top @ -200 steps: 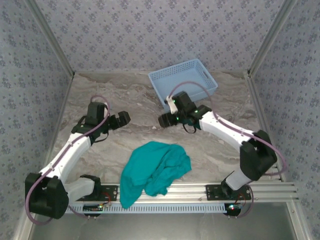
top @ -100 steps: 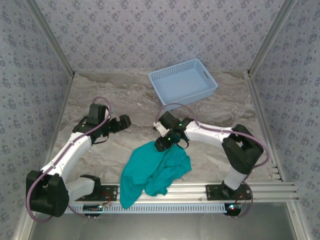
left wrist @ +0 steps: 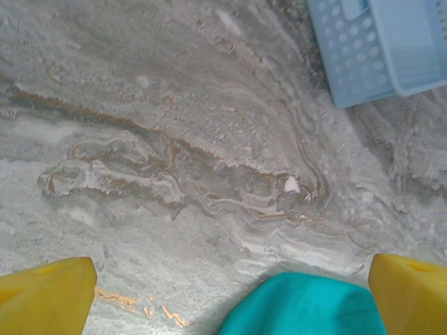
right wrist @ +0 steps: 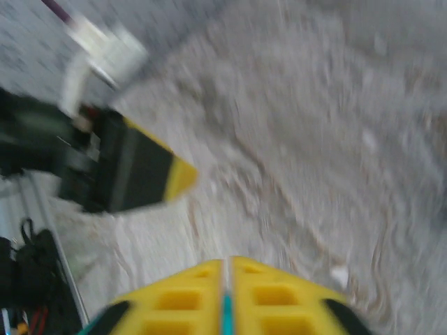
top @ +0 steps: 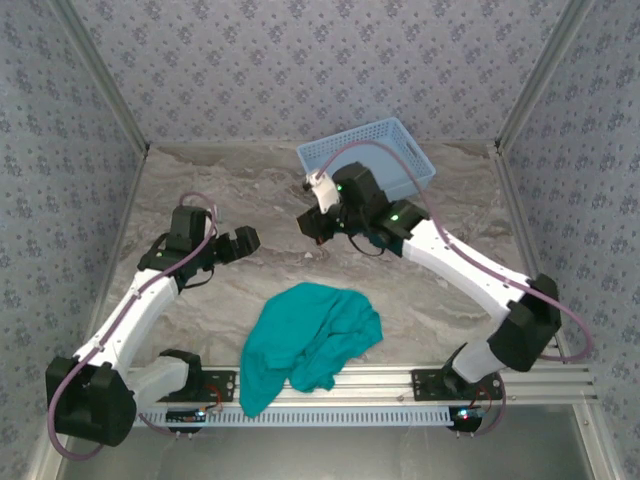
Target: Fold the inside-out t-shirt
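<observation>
Lying crumpled, t-shirt [top: 312, 343] well apart from closed right end effector [top: 308, 225], left end effector [top: 249, 240] open

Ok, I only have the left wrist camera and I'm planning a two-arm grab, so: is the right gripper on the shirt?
Observer: No. From above, the right gripper sits by the near left corner of the basket, apart from the shirt.
Operator: Is it open?
Observer: No. In its own wrist view its fingers are pressed together.
Operator: And how does the shirt lie as a whole?
Observer: It is a crumpled heap at the near edge of the table, with one end hanging over the rail between the arm bases.
</observation>
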Action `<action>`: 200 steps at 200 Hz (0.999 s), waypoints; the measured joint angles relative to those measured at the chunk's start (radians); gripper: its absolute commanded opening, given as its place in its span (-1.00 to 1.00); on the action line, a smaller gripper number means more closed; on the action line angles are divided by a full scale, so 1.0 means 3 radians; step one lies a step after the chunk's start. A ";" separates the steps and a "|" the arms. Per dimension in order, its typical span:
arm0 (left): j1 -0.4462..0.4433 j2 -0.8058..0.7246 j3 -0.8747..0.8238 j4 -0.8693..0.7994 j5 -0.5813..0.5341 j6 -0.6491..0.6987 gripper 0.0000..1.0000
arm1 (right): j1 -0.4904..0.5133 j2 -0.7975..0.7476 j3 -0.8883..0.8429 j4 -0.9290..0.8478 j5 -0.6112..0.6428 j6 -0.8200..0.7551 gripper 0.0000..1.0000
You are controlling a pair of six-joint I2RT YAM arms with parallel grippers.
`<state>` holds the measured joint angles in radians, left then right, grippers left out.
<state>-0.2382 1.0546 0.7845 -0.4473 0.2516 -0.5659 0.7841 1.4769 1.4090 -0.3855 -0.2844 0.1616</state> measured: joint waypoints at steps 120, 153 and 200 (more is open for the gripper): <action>0.0032 -0.0243 -0.0179 -0.0022 -0.0144 0.0024 1.00 | 0.0577 0.0476 -0.1757 0.0076 0.0201 0.0267 -0.79; 0.0032 -0.0256 -0.0182 -0.0020 -0.0140 0.0019 1.00 | 0.0579 0.0712 -0.1465 0.0373 0.0200 0.0333 -1.00; 0.0032 -0.0392 -0.0181 -0.0017 -0.0137 -0.0014 1.00 | 0.0516 0.0552 -0.0711 0.0397 0.0361 0.0230 -1.00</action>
<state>-0.2287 0.9371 0.7303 -0.4522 0.2104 -0.5701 0.9390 1.6424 1.1957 -0.2665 -0.1761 0.2306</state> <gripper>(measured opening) 0.997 0.076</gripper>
